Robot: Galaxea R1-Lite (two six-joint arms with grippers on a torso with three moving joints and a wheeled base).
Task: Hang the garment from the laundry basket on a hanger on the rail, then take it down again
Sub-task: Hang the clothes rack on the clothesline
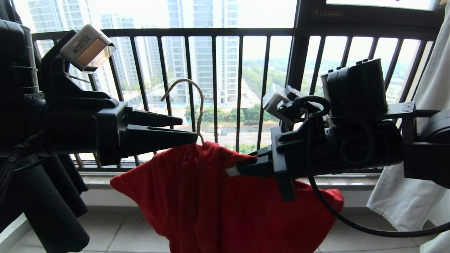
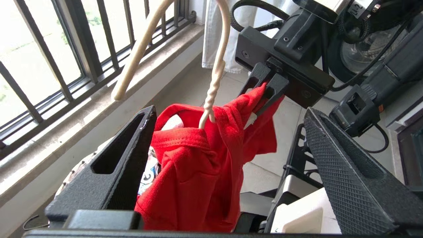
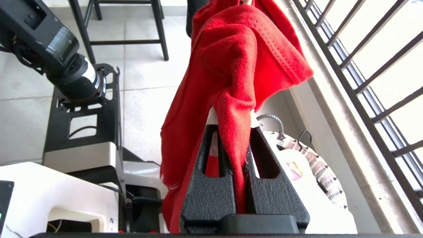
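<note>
The red garment [image 1: 211, 196] hangs bunched over the cream-white hanger [image 1: 197, 102], whose hook stands up in front of the balcony bars. My right gripper [image 1: 235, 170] is shut on a fold of the garment [image 3: 244, 49] near its collar, and its own white fingertips show. In its own view the right gripper [image 3: 233, 124] pinches the red cloth between both fingers. My left gripper [image 1: 189, 129] is open beside the hanger's twisted neck [image 2: 214, 79]. In the left wrist view the garment [image 2: 195, 165] hangs between its wide-spread fingers [image 2: 132, 155]. The laundry basket [image 3: 317, 162] sits below by the wall. The rail is out of view.
The black balcony railing [image 1: 214, 33] runs across behind. A black garment [image 1: 52, 211] hangs at the left and a pale garment [image 1: 415, 182] at the right. Black stool legs [image 3: 125, 33] stand on the tiled floor, and my own base [image 3: 82, 155] is below.
</note>
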